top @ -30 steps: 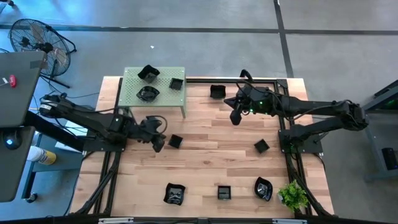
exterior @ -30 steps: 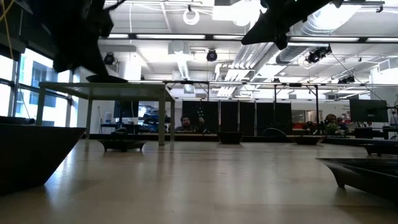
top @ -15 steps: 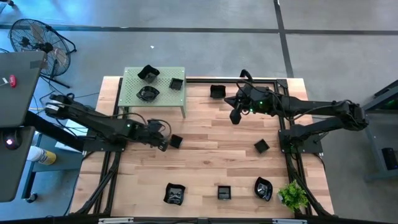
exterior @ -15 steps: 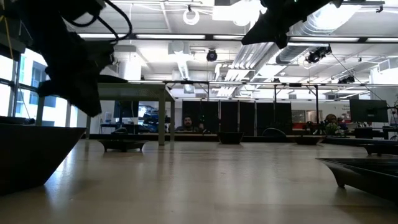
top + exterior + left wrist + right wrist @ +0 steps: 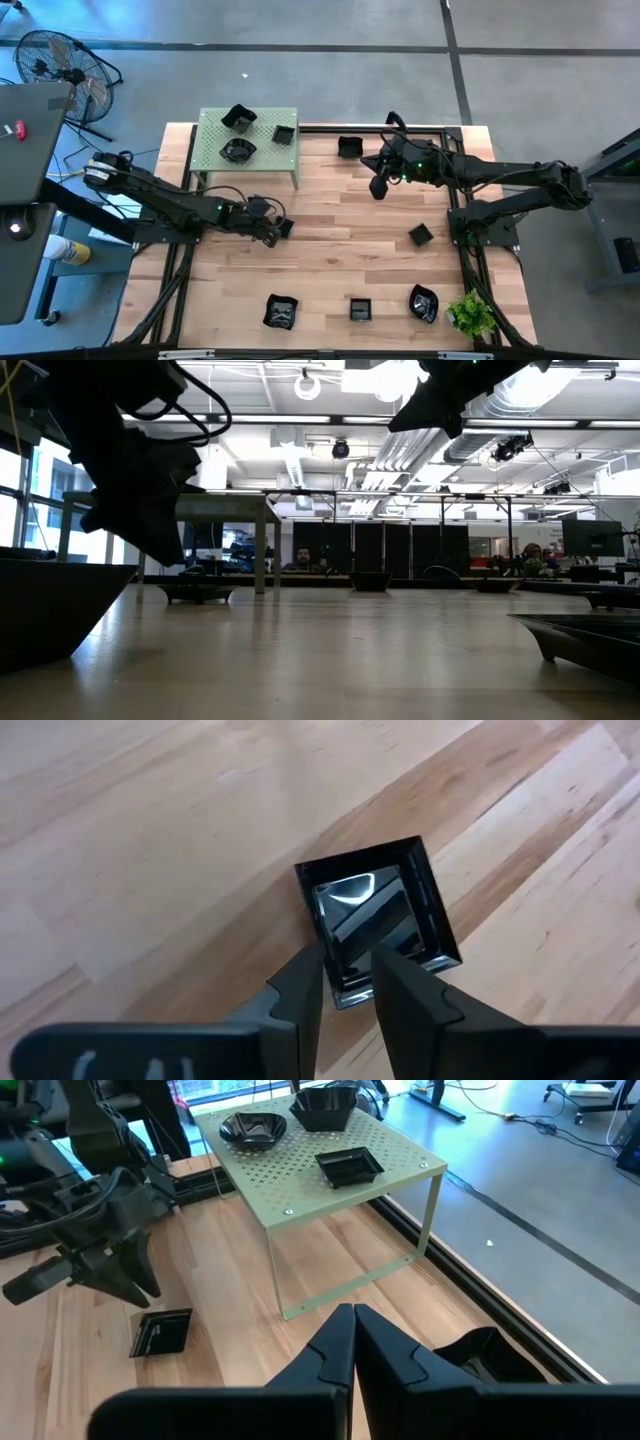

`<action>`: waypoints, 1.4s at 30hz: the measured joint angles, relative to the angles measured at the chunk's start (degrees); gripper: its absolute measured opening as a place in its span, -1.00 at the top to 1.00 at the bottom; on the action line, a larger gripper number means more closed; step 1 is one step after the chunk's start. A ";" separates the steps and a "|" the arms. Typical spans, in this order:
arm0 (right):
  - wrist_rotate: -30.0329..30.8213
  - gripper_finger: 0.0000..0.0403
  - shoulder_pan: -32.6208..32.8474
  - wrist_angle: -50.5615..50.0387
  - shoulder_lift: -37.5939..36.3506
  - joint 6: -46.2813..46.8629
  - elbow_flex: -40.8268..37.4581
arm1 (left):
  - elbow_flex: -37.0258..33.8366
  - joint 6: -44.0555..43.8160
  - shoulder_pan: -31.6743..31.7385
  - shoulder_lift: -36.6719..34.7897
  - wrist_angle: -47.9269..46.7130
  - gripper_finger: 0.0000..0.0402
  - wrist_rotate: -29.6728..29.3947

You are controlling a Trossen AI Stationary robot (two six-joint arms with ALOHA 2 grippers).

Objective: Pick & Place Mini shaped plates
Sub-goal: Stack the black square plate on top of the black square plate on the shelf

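Observation:
A small square glossy black plate (image 5: 378, 916) lies flat on the wooden table (image 5: 340, 250), left of centre (image 5: 284, 227). My left gripper (image 5: 348, 965) is open and slants down over the plate's near rim, one finger on each side of that rim. In the right wrist view it hangs a little above the plate (image 5: 160, 1332). My right gripper (image 5: 353, 1330) is shut and holds nothing, raised over the far middle of the table (image 5: 378, 188). Three more black plates (image 5: 238, 117) sit on a green perforated stand (image 5: 262, 160).
More black plates lie on the table: one at the far middle (image 5: 349, 147), one right of centre (image 5: 420, 235), three along the near edge (image 5: 281, 311). A small green plant (image 5: 470, 315) stands at the near right corner. A black frame rims the table.
My left gripper has come down and moved toward the table's right, onto the square plate, tipping more steeply downward. The plate has stayed where it was.

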 joint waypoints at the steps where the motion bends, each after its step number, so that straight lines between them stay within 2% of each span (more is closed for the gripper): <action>1: -0.02 0.98 0.00 0.00 0.00 -0.04 0.00 | 0.00 0.00 0.00 0.00 -0.16 0.57 -0.20; 8: -1.29 0.98 0.00 0.00 0.00 -1.19 0.00 | 0.00 0.68 5.29 0.00 -0.39 0.49 3.13; 13: -1.35 0.98 0.02 0.00 0.00 -1.61 0.00 | 0.00 5.33 9.82 0.00 0.63 0.33 8.96; 17: -1.73 0.97 0.02 0.00 0.00 -1.64 0.00 | -0.56 6.05 10.64 0.00 1.30 0.26 9.06; 29: -1.33 0.97 0.02 1.06 0.02 -2.71 0.00 | -6.36 4.53 10.58 0.04 10.32 0.41 11.07; 42: -1.32 0.97 0.02 3.02 0.02 -4.15 0.00 | -7.85 7.53 10.58 0.79 10.72 0.44 11.80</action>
